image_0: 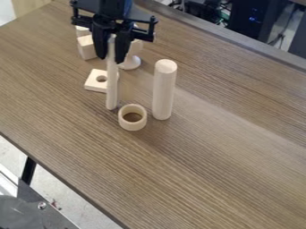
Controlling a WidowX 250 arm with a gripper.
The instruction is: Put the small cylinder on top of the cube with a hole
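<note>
Black gripper is pinching the thin pale cylinder near its top. Cylinder is hanging at 6 o'clock from the claw, long axis running upright, lower end pointing at 6; contact with the table is looking unclear. Holed block is lying flat near 11 o'clock from the cylinder's foot, cylinder covering part of its 3 o'clock side. Coming move is probably needing clearance, then a shift toward 11, axis staying upright over the block. Ring is sitting at 4 from the foot, thick cylinder is standing at 3.
</note>
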